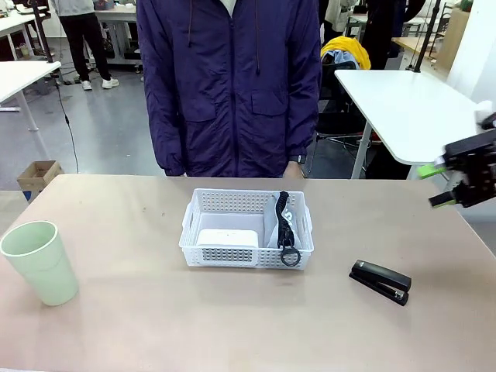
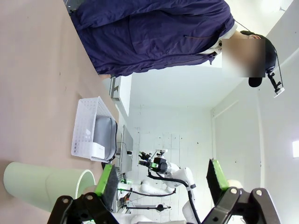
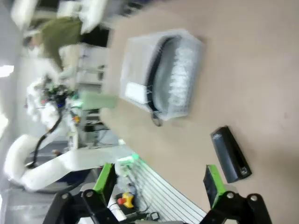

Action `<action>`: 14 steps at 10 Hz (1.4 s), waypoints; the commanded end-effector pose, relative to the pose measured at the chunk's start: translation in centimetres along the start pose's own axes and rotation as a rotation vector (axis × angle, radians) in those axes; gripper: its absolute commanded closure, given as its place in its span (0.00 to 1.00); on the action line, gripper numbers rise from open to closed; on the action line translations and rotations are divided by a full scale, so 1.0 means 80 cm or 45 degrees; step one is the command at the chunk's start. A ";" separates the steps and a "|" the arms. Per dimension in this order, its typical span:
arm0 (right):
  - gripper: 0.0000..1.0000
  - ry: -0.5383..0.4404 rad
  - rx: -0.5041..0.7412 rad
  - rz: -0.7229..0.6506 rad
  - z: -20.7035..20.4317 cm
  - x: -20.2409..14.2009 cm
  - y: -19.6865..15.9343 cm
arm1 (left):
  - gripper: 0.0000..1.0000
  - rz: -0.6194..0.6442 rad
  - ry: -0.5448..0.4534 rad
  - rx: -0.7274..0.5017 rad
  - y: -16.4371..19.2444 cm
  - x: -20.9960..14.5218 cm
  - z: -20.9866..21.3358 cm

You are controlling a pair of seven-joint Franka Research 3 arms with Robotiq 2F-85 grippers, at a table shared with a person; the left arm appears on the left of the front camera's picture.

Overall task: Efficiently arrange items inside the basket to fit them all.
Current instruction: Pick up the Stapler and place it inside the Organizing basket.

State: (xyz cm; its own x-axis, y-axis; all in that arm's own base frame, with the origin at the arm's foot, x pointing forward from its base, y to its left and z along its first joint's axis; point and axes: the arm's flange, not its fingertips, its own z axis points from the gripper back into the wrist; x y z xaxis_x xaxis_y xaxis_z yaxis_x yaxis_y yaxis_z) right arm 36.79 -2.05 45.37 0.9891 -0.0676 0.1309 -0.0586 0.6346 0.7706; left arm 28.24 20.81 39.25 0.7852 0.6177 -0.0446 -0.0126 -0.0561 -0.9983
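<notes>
So you've got 1 basket (image 1: pixel 232 256) mid-table (image 1: pixel 155 318) w/ 2 items inside: 1 box (image 1: pixel 227 237) at its left, 1 pouch (image 1: pixel 271 223) at its right. 1 stapler (image 1: pixel 380 281) lies toward the front-right corner, 1 cup (image 1: pixel 40 262) by the left edge. L gripper (image 2: pixel 161 179) and R gripper (image 1: pixel 435 186) both gape wide, empty.

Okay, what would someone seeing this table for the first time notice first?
A shallow white perforated plastic basket sits in the middle of the table before a person in a navy jacket, holding a white rectangular box and a grey pouch with a black strap. Outside it, a pale green plastic cup stands at the near left and a black stapler lies to the right. The right gripper hangs open at far right.
</notes>
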 end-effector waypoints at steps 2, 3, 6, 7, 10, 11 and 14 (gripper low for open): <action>0.00 0.268 -0.659 -0.278 -0.108 -0.001 0.054 | 0.00 -0.019 0.003 -0.017 -0.002 -0.004 -0.001; 0.00 0.414 -0.856 -0.243 -0.143 0.003 0.065 | 0.00 -0.019 0.003 -0.017 -0.002 -0.004 -0.001; 0.00 0.665 -1.222 -0.277 -0.177 0.005 0.061 | 0.00 -0.019 0.003 -0.017 -0.002 -0.004 -0.001; 0.00 0.621 -1.320 -0.292 -0.169 0.003 0.057 | 0.00 -0.019 0.003 -0.017 -0.002 -0.004 -0.001; 0.00 0.574 -1.215 -0.320 -0.190 -0.017 0.040 | 0.00 -0.019 0.003 -0.017 -0.002 -0.004 -0.001; 0.00 0.574 -1.215 -0.320 -0.190 -0.017 0.040 | 0.00 -0.019 0.003 -0.017 -0.002 -0.004 -0.001; 0.00 0.574 -1.215 -0.320 -0.190 -0.017 0.040 | 0.00 -0.019 0.003 -0.017 -0.002 -0.004 -0.001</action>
State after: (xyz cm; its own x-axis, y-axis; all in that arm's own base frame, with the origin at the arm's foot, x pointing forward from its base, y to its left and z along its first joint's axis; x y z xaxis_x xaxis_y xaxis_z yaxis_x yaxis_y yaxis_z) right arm 37.40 11.57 38.39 0.9239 -0.1006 -0.3693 0.0667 0.9924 -0.1033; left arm 28.27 20.83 39.30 0.7854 0.6174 -0.0435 -0.0121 -0.0549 -0.9984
